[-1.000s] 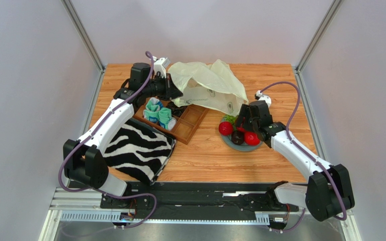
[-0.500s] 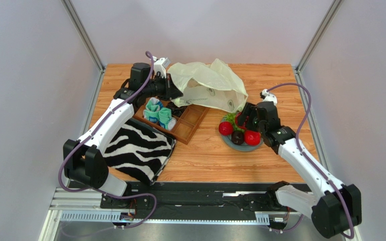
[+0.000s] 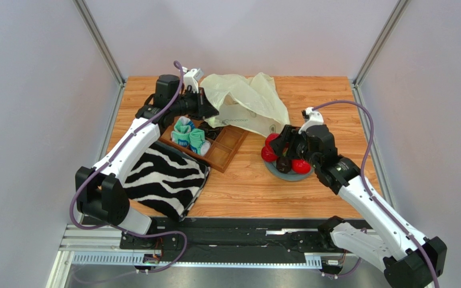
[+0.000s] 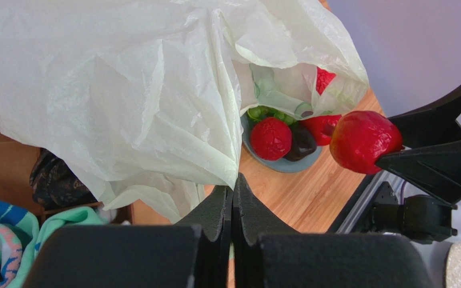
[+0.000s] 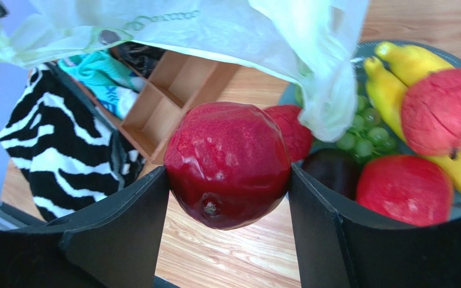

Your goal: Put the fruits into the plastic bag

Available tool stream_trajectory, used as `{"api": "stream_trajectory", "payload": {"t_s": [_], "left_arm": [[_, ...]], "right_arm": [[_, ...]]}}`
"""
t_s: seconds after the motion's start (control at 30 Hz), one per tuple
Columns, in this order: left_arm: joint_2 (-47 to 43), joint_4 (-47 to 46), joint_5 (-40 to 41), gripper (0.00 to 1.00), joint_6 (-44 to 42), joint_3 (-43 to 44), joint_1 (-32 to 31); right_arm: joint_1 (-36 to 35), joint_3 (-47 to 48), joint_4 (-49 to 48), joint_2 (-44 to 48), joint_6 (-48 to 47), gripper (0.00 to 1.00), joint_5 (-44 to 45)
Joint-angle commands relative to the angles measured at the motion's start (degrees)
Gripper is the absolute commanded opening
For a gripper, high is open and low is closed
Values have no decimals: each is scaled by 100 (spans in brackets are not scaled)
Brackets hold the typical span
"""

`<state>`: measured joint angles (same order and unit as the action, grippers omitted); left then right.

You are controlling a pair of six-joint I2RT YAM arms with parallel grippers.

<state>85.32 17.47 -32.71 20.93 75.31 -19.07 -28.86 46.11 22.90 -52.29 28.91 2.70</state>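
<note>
Right arm, nearest: over the last second the right gripper (image 5: 227,180) has risen off the plate (image 4: 278,166) and swung left toward the bag. Its jaws are clamped on one red fruit (image 5: 227,156), gripped at the widest part and clear of the table. Judgement: the pick is done and transport to the bag is under way; nothing has been dropped in yet.

Plate, just beyond: the remaining fruits (image 5: 404,189) sit on it, namely two more red ones, a cracked-looking red one, a dark one, yellow bananas and green grapes. They are closely packed and touching.

Bag (image 4: 124,90), farther: pale, thin, crinkled and translucent, with small prints. Its lower hem droops onto the far side of the plate and covers part of the grapes. The hem has drawn back slightly toward the left since a second ago. The mouth faces the plate. In the left wrist view the opening looks narrow and slack, so the fruit could catch on the film. A red patch shows under the hem; whether it lies inside the bag cannot be told.

Left gripper (image 4: 233,198), farthest: closed on a fold of the bag's edge, holding it up. Its position is unchanged.
</note>
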Motion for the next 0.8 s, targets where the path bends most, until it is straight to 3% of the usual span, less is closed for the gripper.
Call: {"api": "stream_trajectory", "payload": {"t_s": [0.0,0.4,0.77], "left_arm": [[-138,-121,-209,0,69,265,26],[-103,-429,-737,0,456,204,26],[-77,-666,-1176,0,649,195,26]], "right_arm": [[-303,758,-663,-560,-78,37,38],[-823,1972,-1858,-2829,-69,35,661],[-1288,2297,-4116,-4314,-630,34,3147]]}}
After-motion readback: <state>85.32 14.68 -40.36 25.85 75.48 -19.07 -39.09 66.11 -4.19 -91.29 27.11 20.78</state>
